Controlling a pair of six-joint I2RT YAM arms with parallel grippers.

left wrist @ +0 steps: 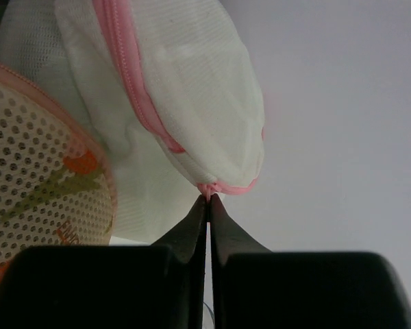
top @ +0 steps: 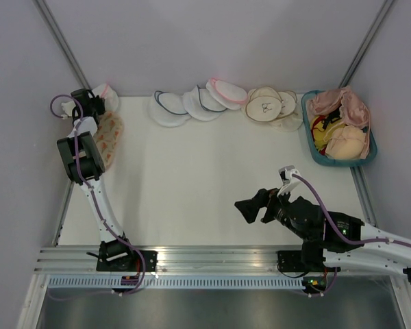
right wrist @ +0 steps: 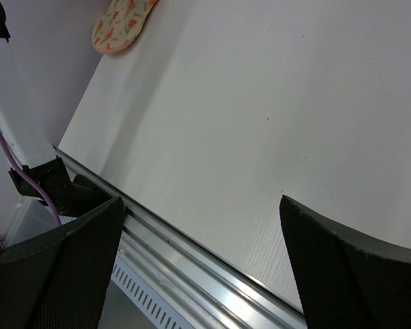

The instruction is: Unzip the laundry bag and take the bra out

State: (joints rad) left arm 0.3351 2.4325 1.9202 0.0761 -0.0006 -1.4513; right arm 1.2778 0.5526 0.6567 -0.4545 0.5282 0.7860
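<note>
The laundry bag (top: 108, 92), white mesh with a pink zipper trim, is at the far left corner of the table. In the left wrist view it (left wrist: 198, 89) hangs domed just beyond my fingertips. My left gripper (top: 89, 103) (left wrist: 209, 197) is shut, its tips pinching the pink zipper end at the bag's lower edge. My right gripper (top: 250, 209) (right wrist: 201, 201) is wide open and empty above the table near the front rail. The bra does not show; I cannot see inside the bag.
A flat orange floral bag (top: 109, 137) (left wrist: 34, 171) (right wrist: 122, 24) lies beside the left gripper. Several white pouches (top: 185, 104), one pink-trimmed (top: 226, 90), line the back edge. A teal basket (top: 314, 147) with peach bras and a yellow item stands at the back right.
</note>
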